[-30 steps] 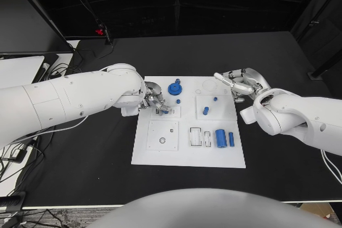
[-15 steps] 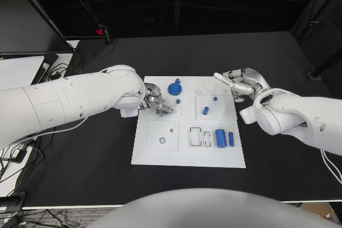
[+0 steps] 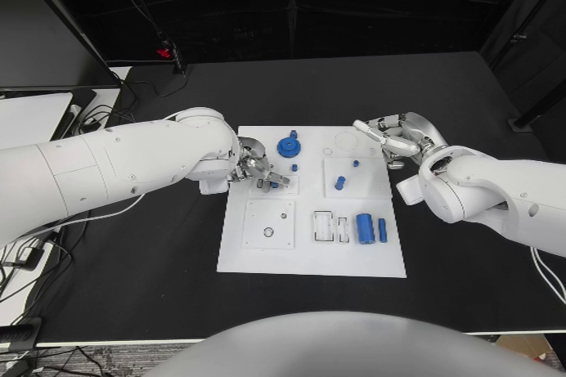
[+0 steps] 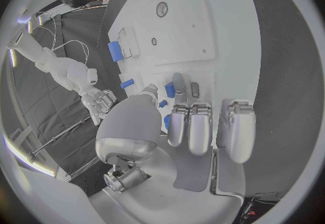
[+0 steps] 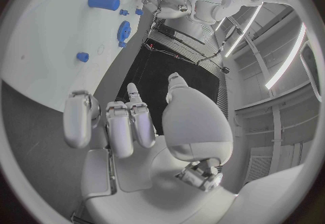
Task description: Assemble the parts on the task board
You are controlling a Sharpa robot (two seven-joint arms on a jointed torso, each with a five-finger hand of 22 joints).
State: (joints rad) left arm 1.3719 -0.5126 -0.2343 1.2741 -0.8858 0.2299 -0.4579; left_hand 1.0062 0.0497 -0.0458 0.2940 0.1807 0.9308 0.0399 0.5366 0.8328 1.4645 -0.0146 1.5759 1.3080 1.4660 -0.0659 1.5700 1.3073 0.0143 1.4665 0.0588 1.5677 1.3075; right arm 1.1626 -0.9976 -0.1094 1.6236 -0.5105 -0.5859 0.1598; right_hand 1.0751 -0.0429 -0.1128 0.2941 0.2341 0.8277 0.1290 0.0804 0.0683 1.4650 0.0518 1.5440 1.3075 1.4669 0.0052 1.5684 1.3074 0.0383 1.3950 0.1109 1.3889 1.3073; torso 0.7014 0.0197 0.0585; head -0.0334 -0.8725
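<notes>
Your left hand [image 3: 258, 172] has let go of a small blue part [image 3: 272, 183] in the board's [image 3: 312, 258] upper-left square, so draw the hand away next, while your right hand [image 3: 395, 137] hovers spread and empty.

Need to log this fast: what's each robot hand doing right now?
Left robot hand: open around a small blue part on the board, holding nothing.
Right robot hand: open, holding nothing.

Left hand [image 3: 261, 172] nudged slightly right of where it was 1.0 s ago, fingers [image 3: 272, 179] now further over the small blue part [image 3: 275, 183] at the task board [image 3: 312, 258] upper left. Right hand [image 3: 395, 136] shifted marginally.
</notes>
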